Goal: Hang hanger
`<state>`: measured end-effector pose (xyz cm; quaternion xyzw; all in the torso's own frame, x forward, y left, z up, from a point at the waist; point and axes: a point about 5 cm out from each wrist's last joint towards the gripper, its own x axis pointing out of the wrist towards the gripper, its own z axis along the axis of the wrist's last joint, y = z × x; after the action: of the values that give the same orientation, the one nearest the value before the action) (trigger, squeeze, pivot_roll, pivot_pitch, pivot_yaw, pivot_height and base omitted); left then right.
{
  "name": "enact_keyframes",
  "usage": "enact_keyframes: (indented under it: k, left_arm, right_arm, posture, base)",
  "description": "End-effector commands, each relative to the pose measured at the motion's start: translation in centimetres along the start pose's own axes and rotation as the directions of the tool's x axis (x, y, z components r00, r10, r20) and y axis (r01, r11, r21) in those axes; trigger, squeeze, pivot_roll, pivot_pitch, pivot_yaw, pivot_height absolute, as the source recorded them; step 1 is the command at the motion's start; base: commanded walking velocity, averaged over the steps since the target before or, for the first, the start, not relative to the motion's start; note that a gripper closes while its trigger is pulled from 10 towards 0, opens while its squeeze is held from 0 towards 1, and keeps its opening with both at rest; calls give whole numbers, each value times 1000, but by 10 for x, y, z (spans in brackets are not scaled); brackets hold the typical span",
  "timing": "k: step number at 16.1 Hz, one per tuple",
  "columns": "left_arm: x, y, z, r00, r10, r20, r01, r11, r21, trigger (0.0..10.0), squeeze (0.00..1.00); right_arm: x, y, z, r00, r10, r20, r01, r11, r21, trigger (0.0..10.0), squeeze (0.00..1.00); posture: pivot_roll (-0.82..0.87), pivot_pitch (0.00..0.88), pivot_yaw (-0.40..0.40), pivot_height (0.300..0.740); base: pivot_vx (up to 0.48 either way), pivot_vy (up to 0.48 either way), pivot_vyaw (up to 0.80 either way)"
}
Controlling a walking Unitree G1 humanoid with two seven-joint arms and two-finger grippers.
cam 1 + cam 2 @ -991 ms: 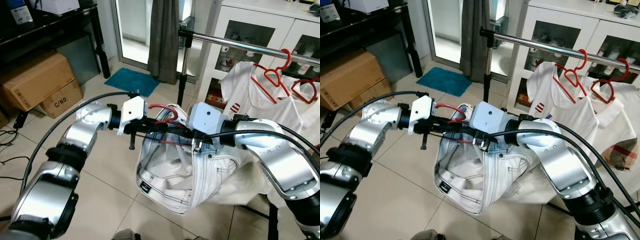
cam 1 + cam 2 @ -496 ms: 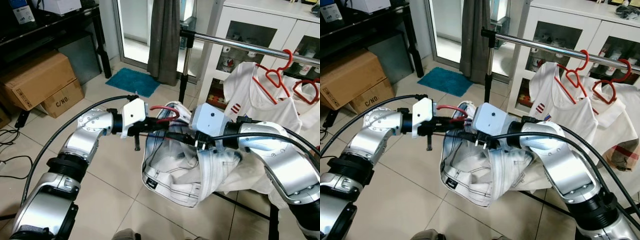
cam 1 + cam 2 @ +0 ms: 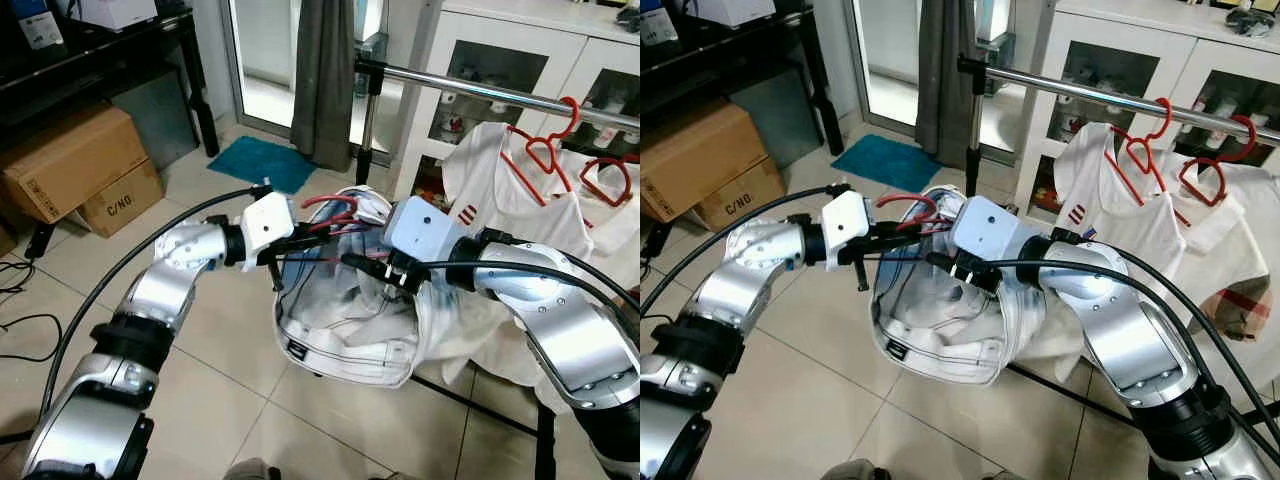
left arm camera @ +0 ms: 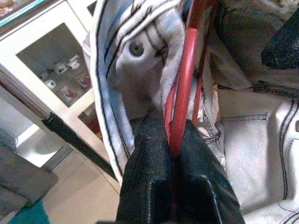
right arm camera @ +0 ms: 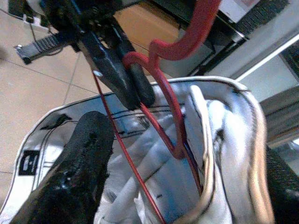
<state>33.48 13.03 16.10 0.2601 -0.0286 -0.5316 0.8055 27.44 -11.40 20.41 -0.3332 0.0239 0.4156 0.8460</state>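
**Red hanger with white jeans held up between both grippers, short of the rail**

From the head cameras I see both silver arms raised in front of the chrome clothes rail [image 3: 500,92]. The left gripper [image 3: 300,243] reaches in from my left and is clamped on the red hanger [image 3: 328,208], whose hook curls up just above the fingers. White jeans [image 3: 350,320] hang from that hanger, waistband gaping open toward me. The right gripper [image 3: 362,262] meets the bundle from the other side, at the waistband. The hanger sits below and in front of the rail, not on it. Farther along the rail, two more red hangers [image 3: 1145,135] carry white shirts [image 3: 1110,210]. Cardboard boxes [image 3: 75,165] sit on the tiled floor to my left, and a blue mat [image 3: 262,160] lies by the doorway.

In the left wrist view, the black fingers [image 4: 152,186] are pressed together on the red hanger wire [image 4: 183,93], with jeans fabric and a rivet button just behind.

In the right wrist view, one finger [image 5: 79,172] is inside the waistband and the other is at the frame edge outside it, so the jaws stand apart around the denim. The left gripper's fingertips [image 5: 119,77] pinch the hanger near its neck.
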Motion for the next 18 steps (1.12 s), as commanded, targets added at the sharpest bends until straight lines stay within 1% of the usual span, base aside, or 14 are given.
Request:
enact_keyframes:
  k: [1,2,3,4,5,7,8,9,10,11,12,14,18]
  left_arm:
    - [-3,12,18,993,87,81,-90,995,41,0,0]
    - [-3,12,20,991,103,89,-108,993,51,0,0]
    - [-3,12,20,989,116,90,-122,991,59,0,0]
    - [-3,12,20,986,140,94,-146,987,62,0,0]
    - [-3,12,20,985,144,96,-150,987,63,0,0]
    - [-4,11,20,983,155,97,-161,985,65,0,0]
    - [-5,12,20,982,163,94,-169,983,65,0,0]
    - [-6,12,20,981,170,90,-177,982,66,0,0]
    - [-6,13,19,980,179,86,-185,981,65,0,0]
    - [-6,13,19,979,187,83,-192,979,65,0,0]
    - [-6,13,18,977,200,79,-205,977,65,0,0]
    - [-6,14,18,975,208,81,-213,975,62,0,0]
    - [-8,16,17,972,226,69,-230,971,67,0,0]
  right_arm:
    - [-3,-5,2,999,-33,-3,33,999,-11,10000,1000]
    - [-2,-6,1,999,-47,-10,47,999,-13,10000,1000]
    - [-1,-6,1,998,-60,-17,60,998,-14,10000,945]
    - [1,-7,-4,994,-95,-46,95,995,-18,10000,0]
    - [1,-7,-6,993,-105,-56,104,994,-19,10000,0]
    - [0,-9,-13,984,-142,-108,141,990,-19,10000,0]
    - [-1,-10,-16,978,-166,-128,167,986,-6,10000,0]
    - [-1,-11,-18,972,-183,-146,186,983,7,8706,0]
    - [-1,-11,-20,969,-183,-166,188,982,15,3843,0]
    - [-1,-10,-23,967,-177,-184,184,983,23,549,0]
    - [-2,-8,-25,965,-171,-199,181,983,36,0,0]
    - [-1,-2,-31,963,-143,-228,156,987,37,0,0]
    - [-1,2,-34,959,-117,-260,130,991,33,0,0]
  posture:
    - [-59,0,17,740]
    - [-58,0,16,740]
    - [-57,0,14,740]
    - [-57,0,12,740]
    - [-57,0,12,740]
    - [-55,0,8,740]
    - [-55,0,8,740]
    - [-55,0,8,740]
    - [-57,0,11,740]
    - [-57,0,11,740]
    - [-58,0,14,740]
    - [-57,0,13,740]
    - [-55,0,10,740]
  base:
    - [0,0,0]
    - [0,0,0]
    - [0,0,0]
    - [0,0,0]
    - [0,0,0]
    - [0,0,0]
    - [0,0,0]
    - [0,0,0]
    - [0,0,0]
    - [0,0,0]
    - [0,0,0]
    - [0,0,0]
    - [0,0,0]
